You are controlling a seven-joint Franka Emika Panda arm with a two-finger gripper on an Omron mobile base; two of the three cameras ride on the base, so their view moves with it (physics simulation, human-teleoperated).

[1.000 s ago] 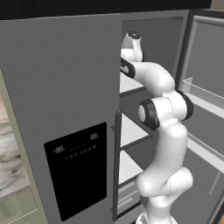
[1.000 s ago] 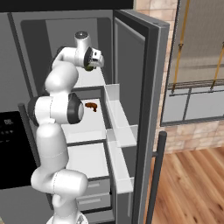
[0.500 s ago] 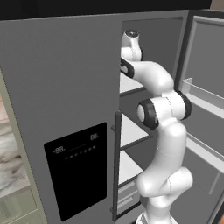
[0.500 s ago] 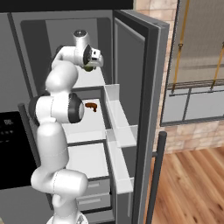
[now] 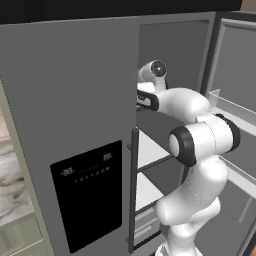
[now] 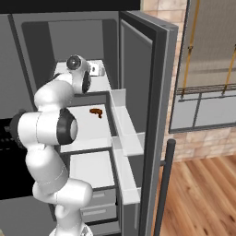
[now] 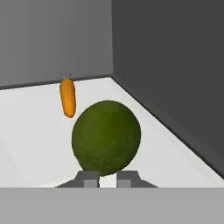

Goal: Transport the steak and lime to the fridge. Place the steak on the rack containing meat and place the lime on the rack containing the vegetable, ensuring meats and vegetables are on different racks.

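The dark-green lime (image 7: 106, 138) sits between my fingertips, just above the white upper rack (image 7: 30, 131) of the fridge (image 5: 75, 100). My gripper (image 7: 108, 178) is shut on the lime. It reaches deep into the upper right compartment, and my hand (image 6: 95, 69) is over that rack. An orange carrot (image 7: 67, 97) lies on the same rack, behind the lime near the back wall. The steak (image 6: 96, 112), a small reddish-brown chunk, rests on the rack one level below.
The fridge's right door (image 6: 152, 92) stands open with white door bins (image 6: 124, 133) beside my arm. The left door with its black dispenser panel (image 5: 90, 190) is closed. The fridge's dark side wall (image 7: 175, 78) is close on the right of the lime.
My hand has come down and drawn back a little in the upper compartment, still carrying the lime. The steak has not moved.
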